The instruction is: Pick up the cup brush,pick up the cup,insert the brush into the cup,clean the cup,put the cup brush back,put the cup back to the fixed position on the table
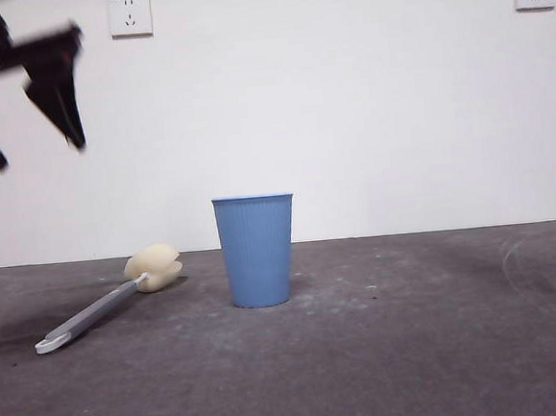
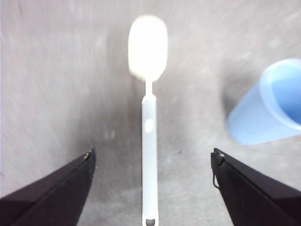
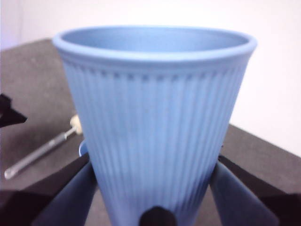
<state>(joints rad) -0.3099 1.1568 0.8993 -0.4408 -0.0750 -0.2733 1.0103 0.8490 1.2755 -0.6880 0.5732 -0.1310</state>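
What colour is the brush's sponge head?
Cream-yellow, on the long grey-handled cup brush's sponge head; the front view shows it best.

My left gripper (image 2: 153, 153) hangs with its jaws spread wide. The cup brush (image 2: 149, 141) lies straight along the gap between them, with bare table (image 2: 56, 94) on both sides of its handle. The standing cup (image 2: 270, 106) sits off to one side, apart from the brush, and is the only obstacle nearby. My right gripper (image 3: 154, 188) has no room: the held cup (image 3: 155, 117) fills its jaws
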